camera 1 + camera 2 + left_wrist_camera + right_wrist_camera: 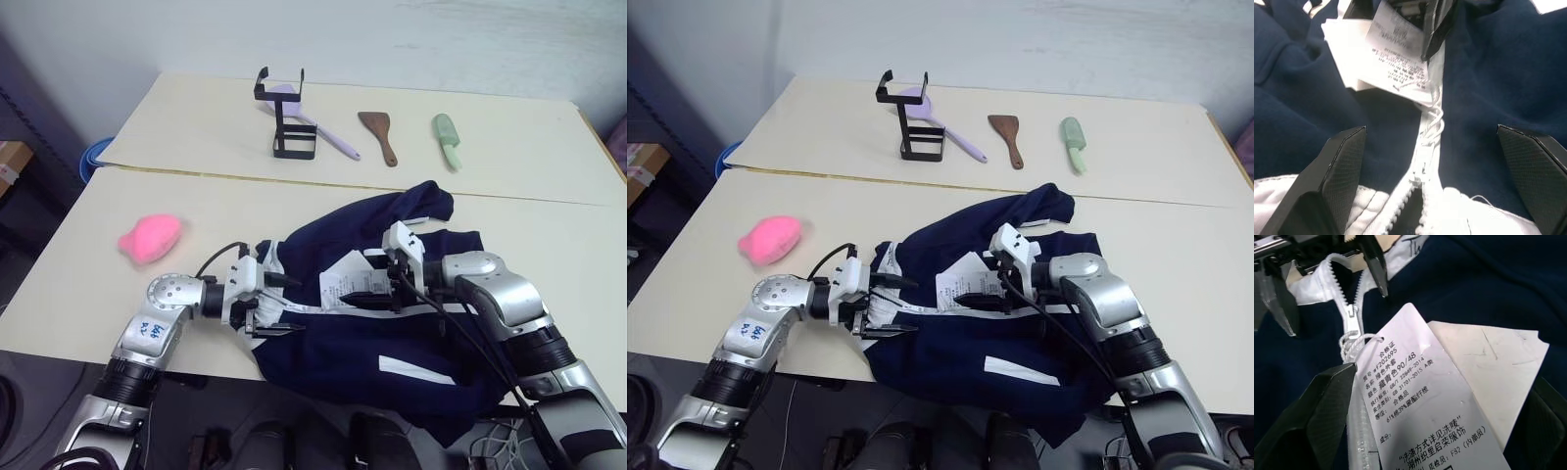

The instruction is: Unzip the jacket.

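The dark navy jacket [392,323] lies crumpled at the front of the table. Its white zipper [1422,161] is closed up to the white collar trim [1312,281], and the slider [1353,316] sits just below it. Paper tags [1415,396] hang from a string at the slider. My left gripper [279,306] points right at the collar and is open, its fingers [1337,166] on either side of the zipper top. My right gripper [359,292] faces it from the other side, open, with the tags lying between its fingers [1317,416].
A pink plush toy [150,238] lies to the left of the jacket. On the far table stand a black wire rack [286,116], a purple spoon [328,137], a brown spatula [380,134] and a green brush [447,139]. The jacket overhangs the table's front edge.
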{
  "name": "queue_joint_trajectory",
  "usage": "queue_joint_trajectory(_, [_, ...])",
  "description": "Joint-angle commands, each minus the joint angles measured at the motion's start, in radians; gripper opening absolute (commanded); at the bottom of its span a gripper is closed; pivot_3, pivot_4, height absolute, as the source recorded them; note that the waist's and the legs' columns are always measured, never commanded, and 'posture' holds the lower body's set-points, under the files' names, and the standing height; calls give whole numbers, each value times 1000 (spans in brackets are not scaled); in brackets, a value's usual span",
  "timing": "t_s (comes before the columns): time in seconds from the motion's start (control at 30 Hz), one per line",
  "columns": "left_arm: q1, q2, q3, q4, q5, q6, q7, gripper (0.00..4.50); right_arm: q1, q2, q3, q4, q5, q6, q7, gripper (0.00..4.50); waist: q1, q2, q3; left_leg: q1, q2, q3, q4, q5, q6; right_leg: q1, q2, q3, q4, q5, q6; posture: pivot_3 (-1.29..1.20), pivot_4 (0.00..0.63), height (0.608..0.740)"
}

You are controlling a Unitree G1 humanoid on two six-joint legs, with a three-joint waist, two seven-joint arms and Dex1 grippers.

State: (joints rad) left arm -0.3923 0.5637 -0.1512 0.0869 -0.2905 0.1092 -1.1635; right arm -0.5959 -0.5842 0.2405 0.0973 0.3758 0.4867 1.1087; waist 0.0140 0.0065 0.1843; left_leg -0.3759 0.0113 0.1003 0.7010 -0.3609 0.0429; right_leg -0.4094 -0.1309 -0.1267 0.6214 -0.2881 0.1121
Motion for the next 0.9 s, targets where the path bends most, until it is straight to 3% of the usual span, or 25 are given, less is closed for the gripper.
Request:
queue_joint_trajectory(0.03, [6, -1, 14, -22, 4, -6, 18, 4500, -12, 8, -18, -28, -33, -87, 5, 3553, -1, 0, 0, 0, 0, 0, 0, 0, 0, 0, 0, 0, 0, 0, 0, 0, 150, 740])
queue_joint_trajectory(0.13, [9, -6, 6, -22, 4, 5, 26, 4500, -1, 11, -20, -32, -60, -166, 14, 2536, -3, 0, 0, 0, 0, 0, 0, 0, 0, 0, 0, 0, 0, 0, 0, 0, 150, 740])
queue_joint_trajectory(0.37, [-8, -49, -9, 11, 27, -16, 58, 4500, 31, -8, -7, -35, -51, -111, 62, 77, -1, 0, 0, 0, 0, 0, 0, 0, 0, 0, 0, 0, 0, 0, 0, 0, 150, 740])
queue_joint_trajectory(0.53, [-22, -64, -24, 30, 54, -1, 71, 4500, 68, -49, -29, -72, -50, -147, 117, 31, 3, 0, 0, 1, 0, 0, 0, 0, 0, 1, 0, 0, 0, 0, 0, 0, 150, 740])
queue_joint_trajectory(0.63, [-18, -54, -41, 43, 92, 6, 85, 4500, 102, -63, -126, -148, -11, -248, 111, 31, 5, 0, 0, 1, 0, 0, 0, 0, 0, 1, 0, 0, 0, 0, 0, 0, 150, 740])
queue_joint_trajectory(0.9, [34, -39, -72, 77, 177, 4, 160, 4500, 278, -251, -393, -244, -186, -557, -40, 31, 9, -1, -1, 6, 0, 0, -1, 0, -1, 5, 0, 0, -1, 0, 0, 0, 150, 740])
